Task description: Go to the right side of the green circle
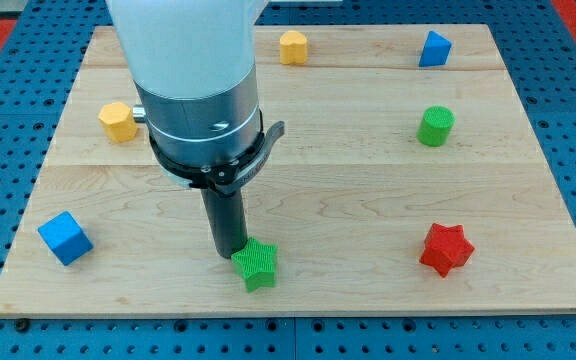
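Observation:
The green circle (435, 126), a short round cylinder, stands at the view's right on the wooden board (348, 210). My tip (230, 254) is far to its left and lower, near the bottom middle of the board. It touches the upper left of a green star block (256, 264). The arm's white and grey body rises above the rod.
A red star block (445, 249) lies at the lower right. A blue block (434, 49) sits at the top right. A yellow block (293, 47) sits at the top middle, another yellow block (118, 121) at the left. A blue cube (65, 238) lies at the lower left.

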Action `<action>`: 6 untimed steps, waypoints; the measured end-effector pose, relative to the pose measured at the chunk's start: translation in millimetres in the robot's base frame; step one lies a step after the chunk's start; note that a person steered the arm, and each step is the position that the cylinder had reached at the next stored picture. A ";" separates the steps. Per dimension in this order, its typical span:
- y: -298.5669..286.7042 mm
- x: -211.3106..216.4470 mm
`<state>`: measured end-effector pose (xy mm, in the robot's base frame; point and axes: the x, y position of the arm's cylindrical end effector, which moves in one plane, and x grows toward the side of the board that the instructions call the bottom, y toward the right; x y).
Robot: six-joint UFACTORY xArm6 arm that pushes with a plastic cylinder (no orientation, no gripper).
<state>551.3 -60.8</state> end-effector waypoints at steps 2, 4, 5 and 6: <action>-10.7 -5.0; 138.3 -93.7; 253.4 -120.7; 330.4 -123.4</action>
